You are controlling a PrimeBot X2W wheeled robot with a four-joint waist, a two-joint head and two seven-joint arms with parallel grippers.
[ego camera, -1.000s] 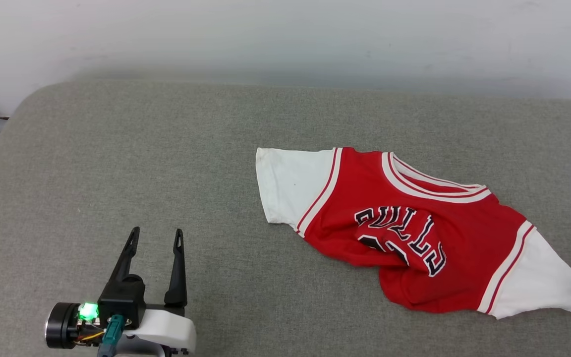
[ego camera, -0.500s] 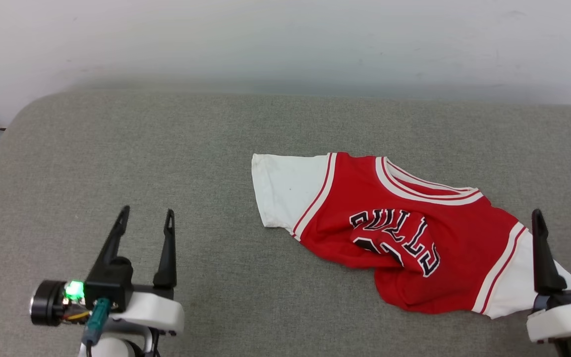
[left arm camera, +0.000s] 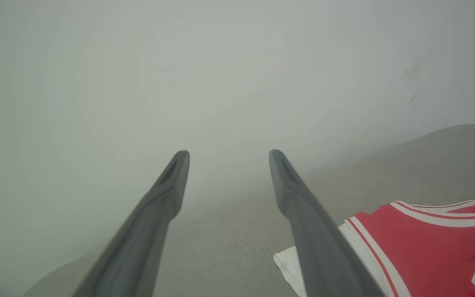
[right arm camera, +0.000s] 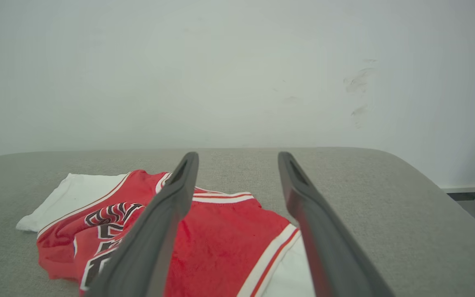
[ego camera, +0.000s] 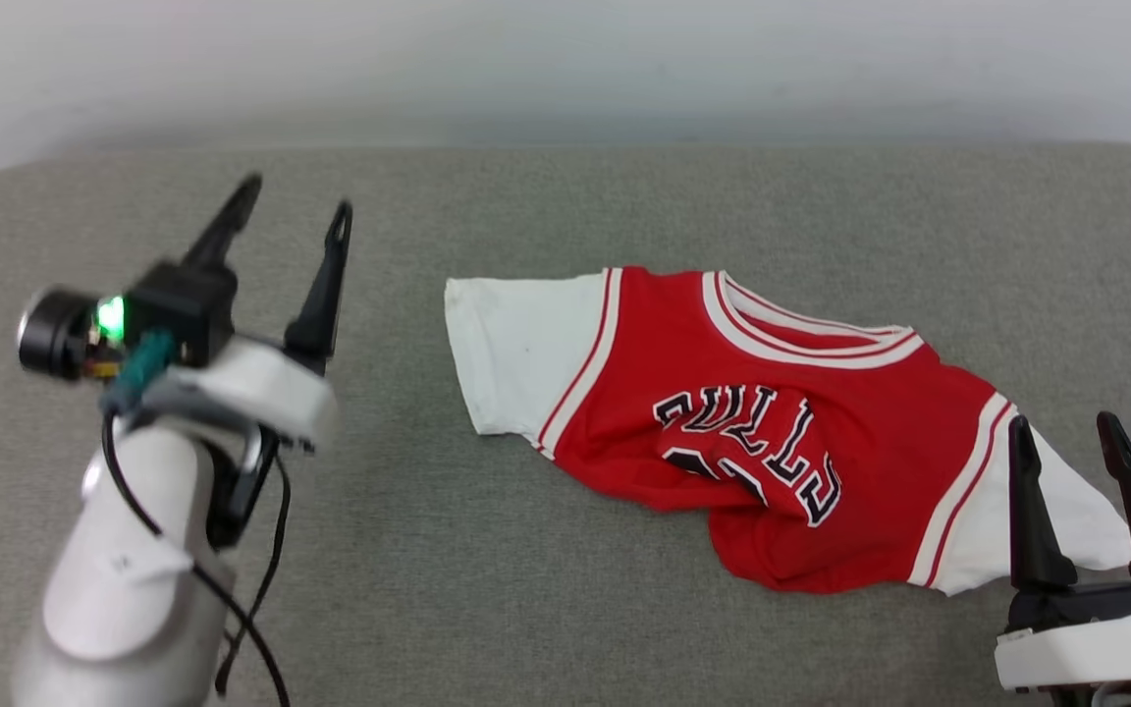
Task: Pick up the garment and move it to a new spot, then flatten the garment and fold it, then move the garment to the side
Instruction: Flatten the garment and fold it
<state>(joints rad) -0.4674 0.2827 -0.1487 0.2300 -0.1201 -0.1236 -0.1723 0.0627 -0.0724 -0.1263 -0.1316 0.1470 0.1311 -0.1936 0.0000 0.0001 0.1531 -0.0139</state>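
Rumpled garment (ego camera: 772, 442) on grey cushion (ego camera: 526, 589); left hand (ego camera: 296, 194) wide, empty; right hand (ego camera: 1062, 420) wide by sleeve (ego camera: 1086, 520)

Body of garment (ego camera: 880, 432) red, short sleeves (ego camera: 511, 344) white. Striped trim (ego camera: 801, 341) at neck and armholes: red and white. Lettering (ego camera: 752, 442) black, white outline. Surface (ego camera: 526, 609) below: plain grey woven fabric. Wall (ego camera: 565, 59): plain off-white. Left gripper (ego camera: 294, 196), right gripper (ego camera: 1061, 422): black fingers, white housing. Green light (ego camera: 111, 316) at left wrist.
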